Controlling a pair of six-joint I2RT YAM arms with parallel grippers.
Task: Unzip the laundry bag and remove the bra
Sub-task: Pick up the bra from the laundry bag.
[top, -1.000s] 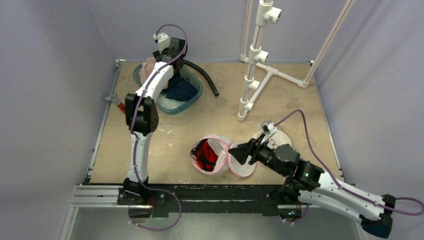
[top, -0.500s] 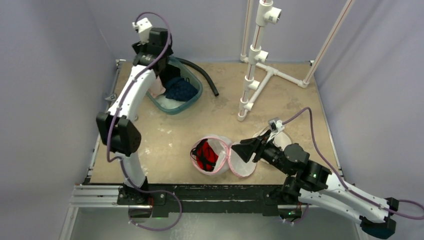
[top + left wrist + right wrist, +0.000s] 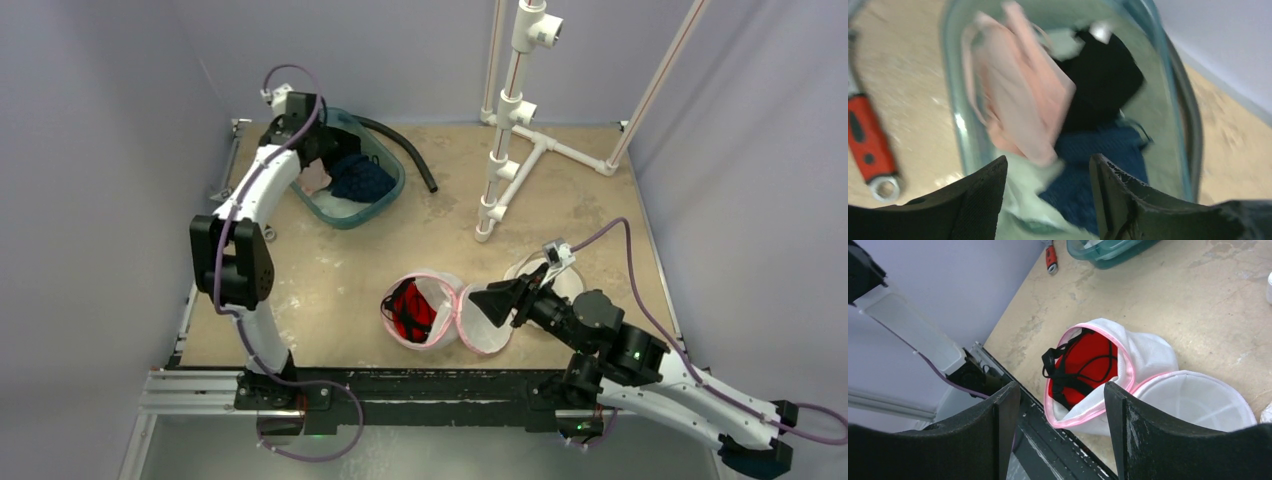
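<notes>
The white mesh laundry bag (image 3: 440, 300) with pink trim lies unzipped near the table's front edge, its round lid (image 3: 486, 328) folded out to the right. A red bra (image 3: 410, 310) with black straps lies inside the open bag (image 3: 1148, 352); the bra (image 3: 1087, 365) also shows in the right wrist view. My right gripper (image 3: 492, 300) hovers open just right of the bag, nothing between its fingers (image 3: 1063, 405). My left gripper (image 3: 322, 150) hangs open over the teal basin (image 3: 385, 200) at the back left, above a pink garment (image 3: 1018, 110).
The basin (image 3: 955, 125) also holds a blue garment (image 3: 1098, 165) and a black one (image 3: 1103, 80). A red-handled wrench (image 3: 868, 145) lies left of the basin. A black hose (image 3: 405, 150) curves behind it. A white pipe rack (image 3: 510, 110) stands at the back right.
My left gripper swung up and left and came back down over the basin. The right arm shifted slightly.
</notes>
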